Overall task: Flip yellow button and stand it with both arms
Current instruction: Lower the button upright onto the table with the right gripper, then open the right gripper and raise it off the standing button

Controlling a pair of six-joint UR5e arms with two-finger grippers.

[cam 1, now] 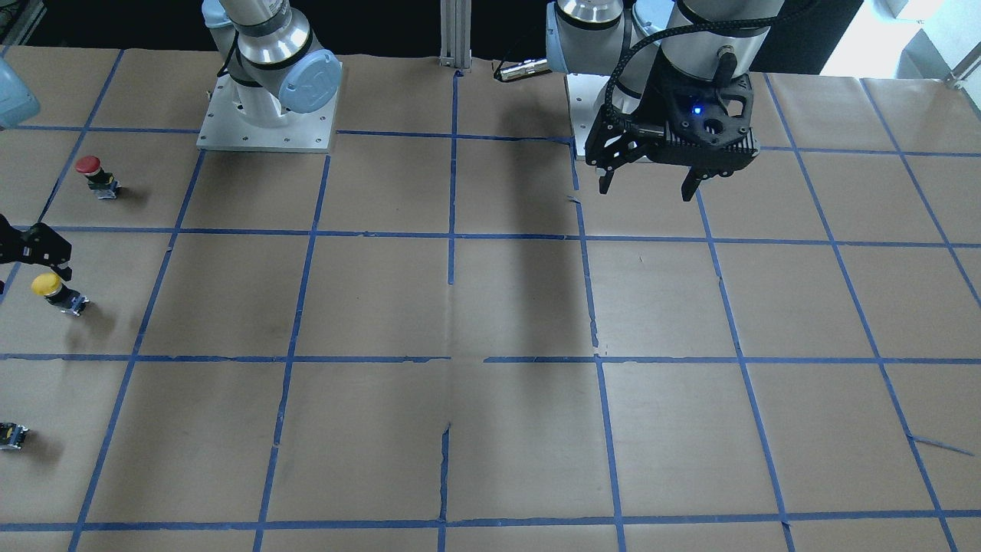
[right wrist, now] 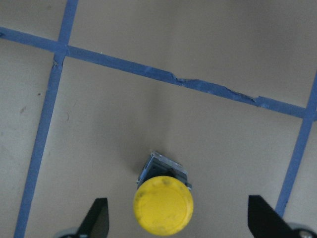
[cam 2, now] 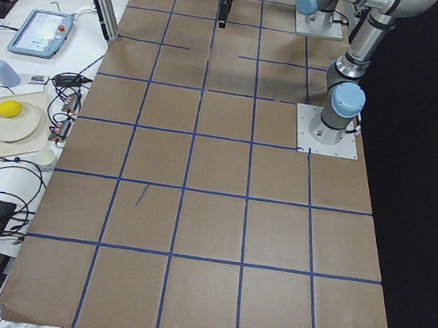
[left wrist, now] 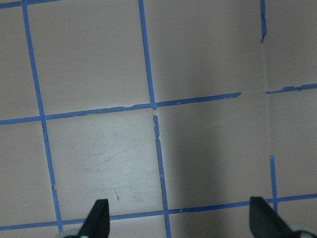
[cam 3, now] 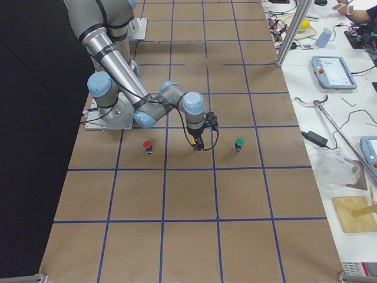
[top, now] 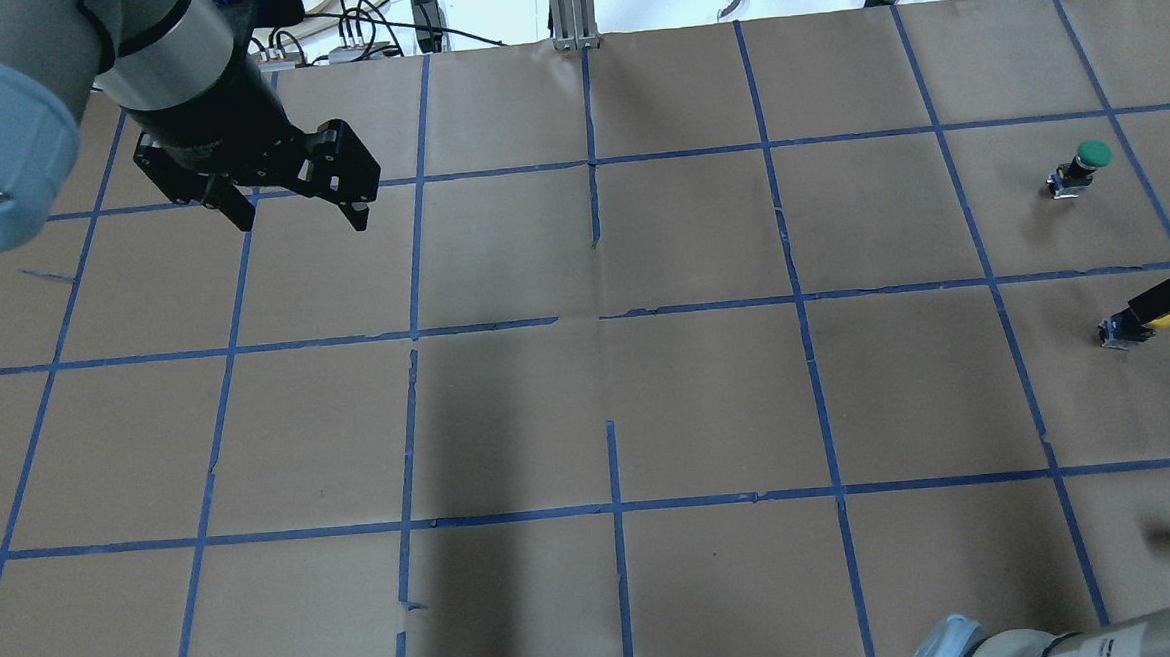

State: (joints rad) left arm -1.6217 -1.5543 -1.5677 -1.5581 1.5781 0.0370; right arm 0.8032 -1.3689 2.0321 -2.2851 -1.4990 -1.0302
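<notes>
We locate the yellow button (right wrist: pixel 163 204) on the robot's right side of the table (cam 1: pixel 521 307). It sits inside one square of the blue tape grid (right wrist: pixel 163 75) that runs over the brown paper cover. In the right wrist view its round cap faces the camera, and its grey base shows just beyond the cap. We can tell from the front and top views that it stands upright.

The right gripper (cam 3: pixel 199 143) points down over the button. Its fingers (right wrist: pixel 99 222) are spread wide, one on either side of the cap. Bare table shows between each finger and the cap, so the gripper grips nothing. In the front view we see one fingertip close above the cap.

In the right side view the gripper hides the yellow button. There we find the red button (cam 3: pixel 147 144) on the side toward the robot's base and the green button (cam 3: pixel 238 143) on the side away from it. The three lie roughly in a row, with the yellow one between the others and well apart from each.

The left gripper (cam 1: pixel 647 192) hangs above bare table on the opposite side, far out from its own arm's mounting plate and well apart from all three buttons. In the left wrist view we see its two fingers (left wrist: pixel 99 220) set equally wide, with only paper and tape lines between them. It holds nothing.
</notes>
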